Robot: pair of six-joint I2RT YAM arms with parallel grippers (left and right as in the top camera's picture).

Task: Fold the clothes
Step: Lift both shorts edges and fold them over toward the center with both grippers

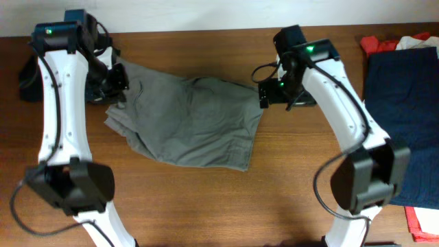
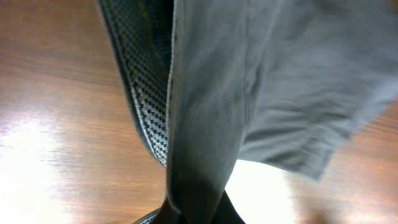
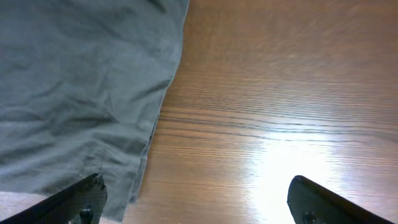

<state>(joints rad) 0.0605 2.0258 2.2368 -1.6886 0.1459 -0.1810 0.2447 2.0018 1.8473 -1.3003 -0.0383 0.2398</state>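
A grey-green pair of shorts (image 1: 192, 120) lies crumpled on the wooden table (image 1: 206, 206), left of centre. My left gripper (image 1: 118, 81) is shut on the shorts' upper left edge; in the left wrist view the cloth (image 2: 211, 93) hangs from the jaws (image 2: 196, 214) and shows a checked inner waistband (image 2: 140, 93). My right gripper (image 1: 264, 94) is open at the shorts' upper right corner. In the right wrist view its fingers (image 3: 196, 199) straddle bare wood beside the hem (image 3: 81, 93).
A dark navy garment (image 1: 401, 103) covers the table's right side. Red and white clothes (image 1: 398, 43) lie at the back right, and something red (image 1: 422, 223) lies at the front right. A dark object (image 1: 27, 79) sits at the far left.
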